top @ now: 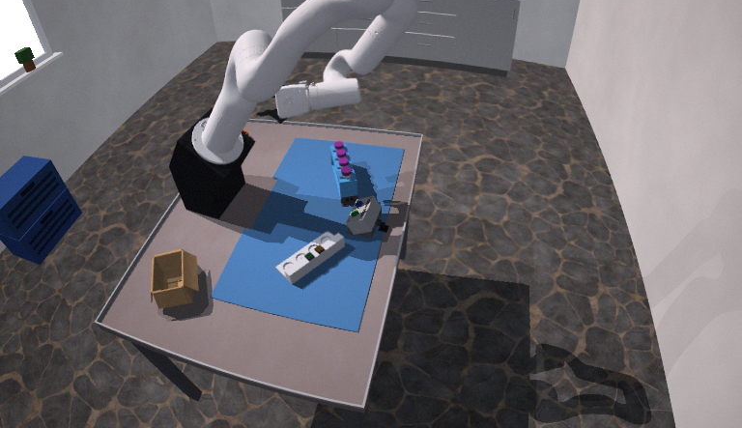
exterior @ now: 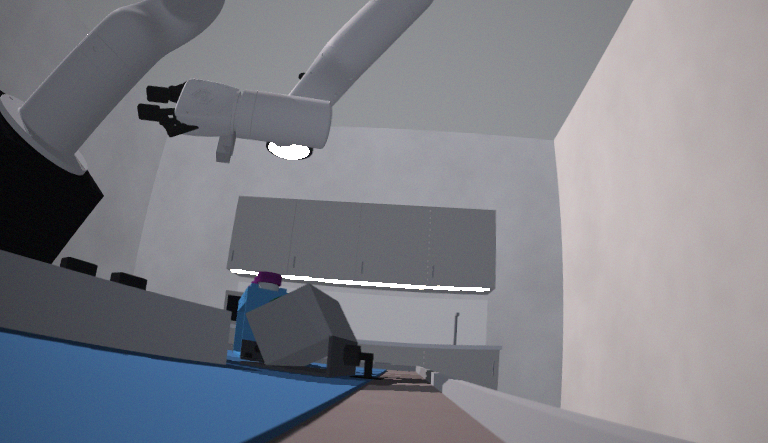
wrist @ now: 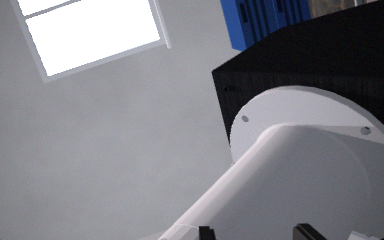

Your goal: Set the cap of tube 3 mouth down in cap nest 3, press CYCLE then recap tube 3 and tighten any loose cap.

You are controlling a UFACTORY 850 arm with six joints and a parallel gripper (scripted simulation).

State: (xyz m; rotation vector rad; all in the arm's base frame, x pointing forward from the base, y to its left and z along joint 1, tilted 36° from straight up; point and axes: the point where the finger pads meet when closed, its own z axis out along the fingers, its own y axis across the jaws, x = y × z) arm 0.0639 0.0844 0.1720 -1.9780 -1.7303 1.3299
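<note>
My gripper (exterior: 147,102) (wrist: 256,232) is open and empty, high above the table and pointing sideways toward the arm's base. The decapping station (top: 346,189) (exterior: 246,316) bears several magenta caps in a row, one over each tube position. The cap of tube 3 (top: 343,161) is second from the near end. How tight the caps are cannot be told. The white cap tray (top: 294,277) (exterior: 113,319) shows no cap in its nests. Its amber lamp (top: 319,248) and green lamp (top: 309,256) look dark. The grey key housing (top: 365,225) (exterior: 300,328) carries the blue CYCLE key (top: 358,203) and green READY key (top: 355,213).
An open cardboard box (top: 188,286) stands at the table's near left. The black base pedestal (top: 211,188) (wrist: 310,55) stands at the table's left edge. The housing is between station and tray on the blue mat (top: 328,311). A raised rim (top: 229,364) edges the table.
</note>
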